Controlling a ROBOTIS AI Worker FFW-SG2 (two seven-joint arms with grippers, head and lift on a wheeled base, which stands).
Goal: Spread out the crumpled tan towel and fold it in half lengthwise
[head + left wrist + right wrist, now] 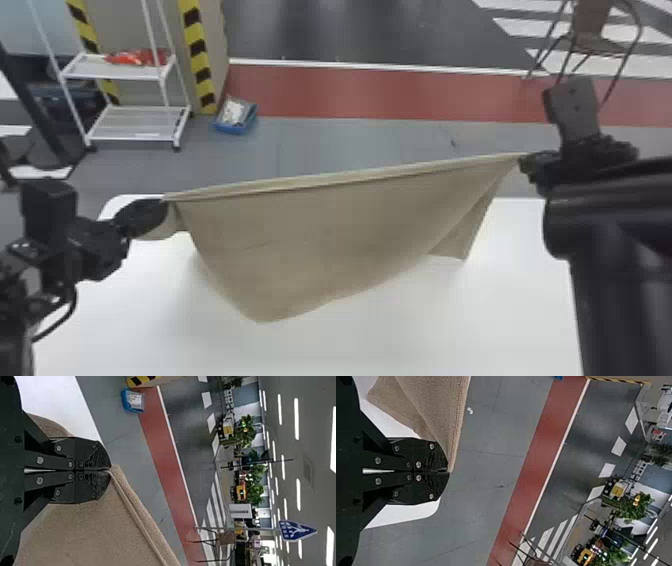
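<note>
With the head view read as a clock face, the plain tan cloth towel (325,230) hangs across the centre, its hemmed upper edge pulled nearly straight between the two grippers and rising gently from 9 toward 3 o'clock. The black two-fingered left gripper (162,209), at 9 o'clock, has its fingers pinched together on one end of that edge; a small bunch of cloth sags just beneath them. The matching right gripper (524,162), at 3 o'clock, clamps the other end right at its fingertips.

Below the taut edge the cloth drapes in one broad sheet over the smooth white table (450,330), which spreads out toward 6 o'clock. The sheet dips lowest at 7 o'clock, and a narrow folded-back flap hangs at 4 o'clock. Whether the lower edge touches the tabletop, I cannot tell.

Beyond, a white metal shelf rack (112,75) and a small blue plastic bin (235,130) stand at 10 o'clock, and a brown thin-legged chair (590,42) at 2 o'clock.
</note>
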